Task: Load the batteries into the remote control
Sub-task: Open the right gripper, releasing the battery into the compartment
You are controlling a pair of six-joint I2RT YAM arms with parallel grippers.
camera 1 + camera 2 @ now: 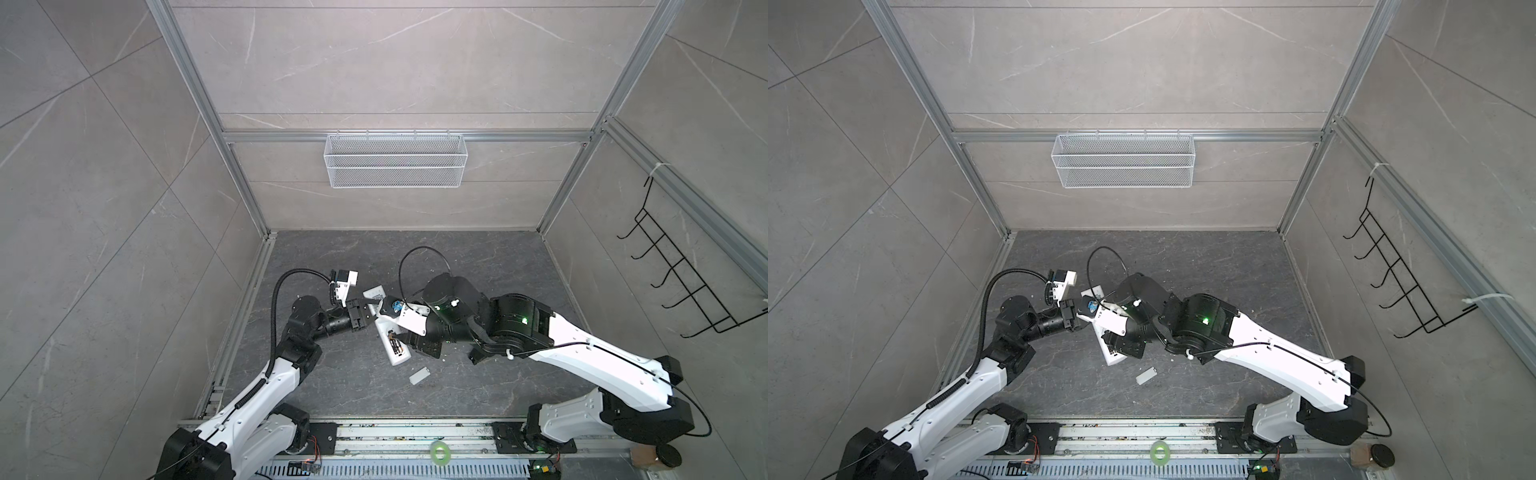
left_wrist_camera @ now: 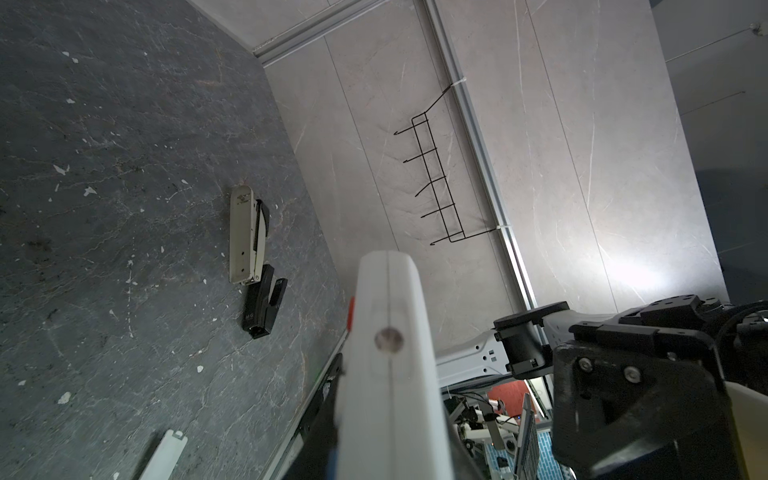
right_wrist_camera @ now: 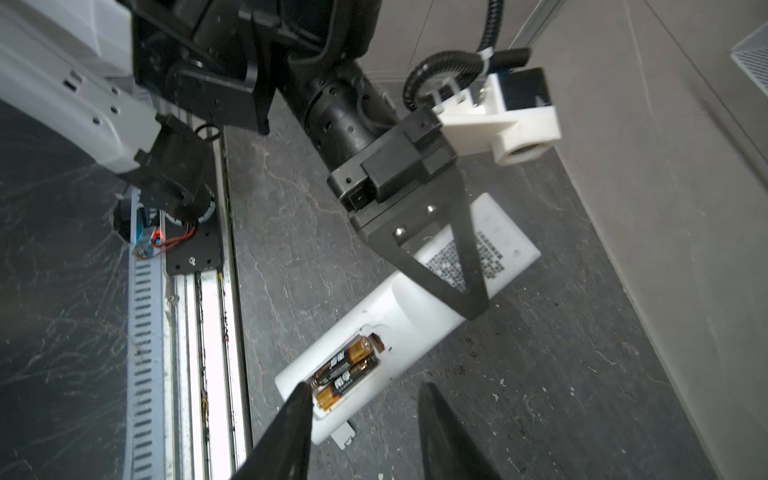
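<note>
The white remote control [image 3: 399,316] lies back up, its compartment open, with both batteries [image 3: 347,370] side by side inside. My left gripper [image 3: 469,299] is shut on the remote's labelled far end; in the left wrist view the remote [image 2: 386,353] is edge-on between the jaws. In a top view the remote [image 1: 388,332] slants across the floor's middle, the batteries [image 1: 394,345] showing dark. My right gripper [image 3: 365,392] is open. One of its fingertips [image 3: 301,395] is at the compartment's near end, and a corner of the remote and floor show between the fingers. My left gripper [image 1: 365,315] reaches in from the left, and my right gripper [image 1: 409,347] from the right.
The loose white cover [image 1: 419,376] lies on the dark floor just in front of the remote. A cream and black stapler-like object [image 2: 247,237] sits further out. A mesh basket [image 1: 395,160] and a black hook rack [image 1: 681,270] hang on the walls.
</note>
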